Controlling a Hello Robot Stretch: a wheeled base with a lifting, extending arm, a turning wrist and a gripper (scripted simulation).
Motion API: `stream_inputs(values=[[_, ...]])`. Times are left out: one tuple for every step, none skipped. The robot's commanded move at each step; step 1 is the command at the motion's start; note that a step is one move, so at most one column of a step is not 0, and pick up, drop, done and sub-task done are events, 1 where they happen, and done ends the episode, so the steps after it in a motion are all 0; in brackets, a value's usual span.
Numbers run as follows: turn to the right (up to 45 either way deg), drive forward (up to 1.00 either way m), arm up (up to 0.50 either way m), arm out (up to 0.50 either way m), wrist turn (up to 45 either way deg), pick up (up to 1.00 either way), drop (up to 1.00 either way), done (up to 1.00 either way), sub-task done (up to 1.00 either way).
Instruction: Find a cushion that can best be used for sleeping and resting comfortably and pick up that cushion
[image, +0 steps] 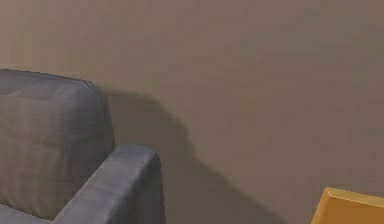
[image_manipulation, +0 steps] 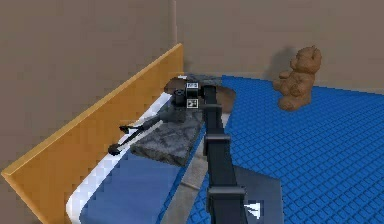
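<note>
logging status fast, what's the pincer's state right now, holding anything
Pincer: open, holding nothing; a mottled grey soft cushion lies behind it on the blue-covered bed with the wooden headboard.

Wooden headboard (image_manipulation: 90, 130) walling the bed (image_manipulation: 140, 185) from 7 to 11 o'clock, teddy bear (image_manipulation: 298, 78) at 2 o'clock, open blue cover (image_manipulation: 320, 150) at 3 o'clock, grey armchair (image: 60, 150) blocking forward view's 8 o'clock, wall (image: 250, 80) ahead

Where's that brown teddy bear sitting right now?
The brown plush teddy bear sits in the arm side view's upper right, on the textured blue surface close to the tan wall, right of the dark square arm bar.
</note>
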Motion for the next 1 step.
stream_inputs(values=[[0.0, 0.0, 0.0, 0.0, 45.0, 0.0, 0.0, 0.0, 0.0]])
